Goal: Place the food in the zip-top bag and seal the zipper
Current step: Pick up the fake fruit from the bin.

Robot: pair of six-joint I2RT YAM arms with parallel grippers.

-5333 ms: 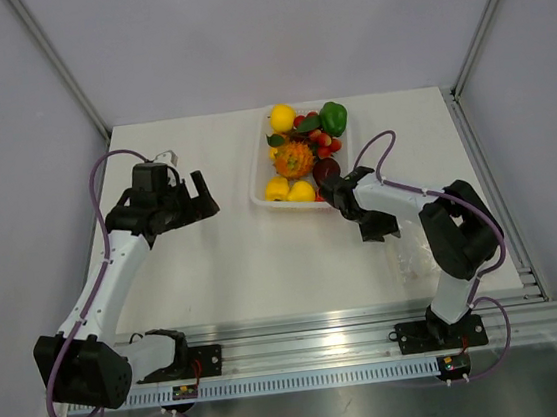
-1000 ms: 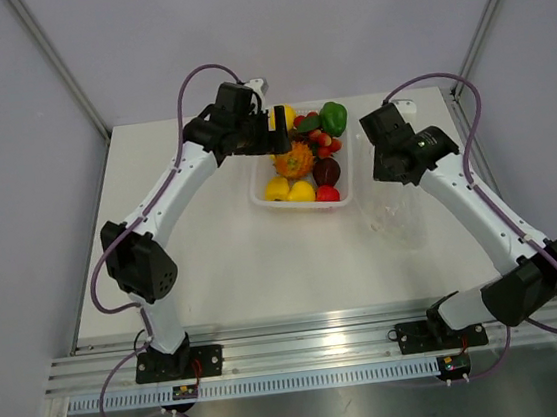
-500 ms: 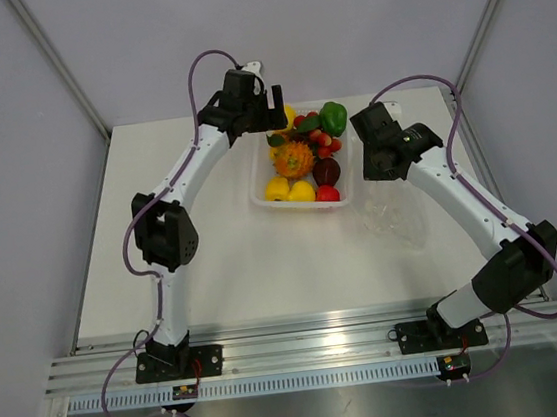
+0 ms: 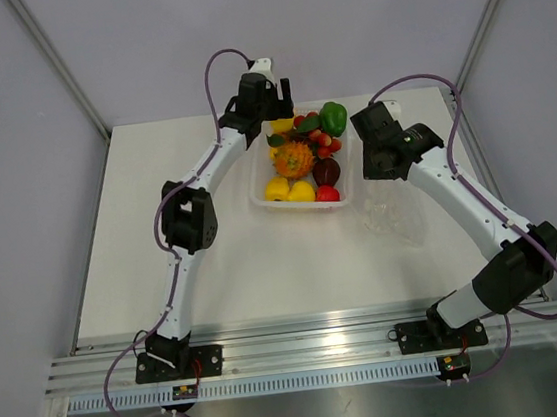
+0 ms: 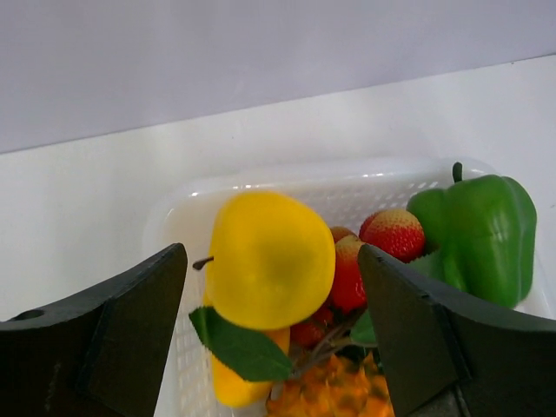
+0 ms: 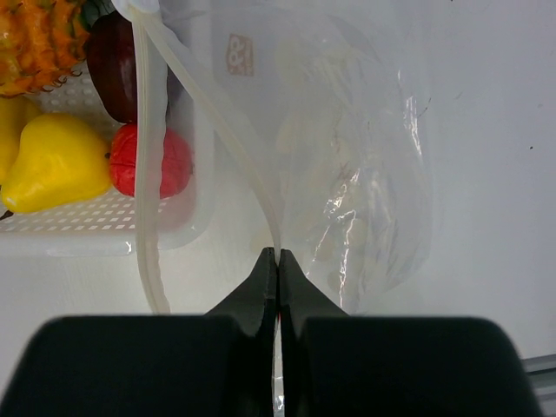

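Note:
The food lies in a white tray [image 4: 259, 193]: a green pepper [image 4: 334, 118], a spiky orange fruit [image 4: 294, 158], yellow, red and dark purple pieces. My left gripper [image 5: 271, 256] hangs open over the tray's far left corner. Its black fingers [image 5: 113, 339] stand either side of a yellow fruit [image 5: 269, 261] with a gap on each side. My right gripper [image 6: 276, 254] is shut on the zipper [image 6: 208, 113] of the zip-top bag [image 6: 356, 156]. The bag [image 4: 395, 217] hangs crumpled just right of the tray, its mouth slack.
Strawberries [image 5: 395, 234] and the pepper [image 5: 482, 226] sit right of the yellow fruit. A yellow pear [image 6: 56, 161], a red fruit [image 6: 152, 161] and a dark purple one [image 6: 113, 52] fill the tray's near end beside the bag. Grey walls enclose the white table [image 4: 215, 266].
My left arm has reached further right and back, bringing its open jaws over the yellow fruit at the tray's far corner. The right gripper has risen, shut on the bag.

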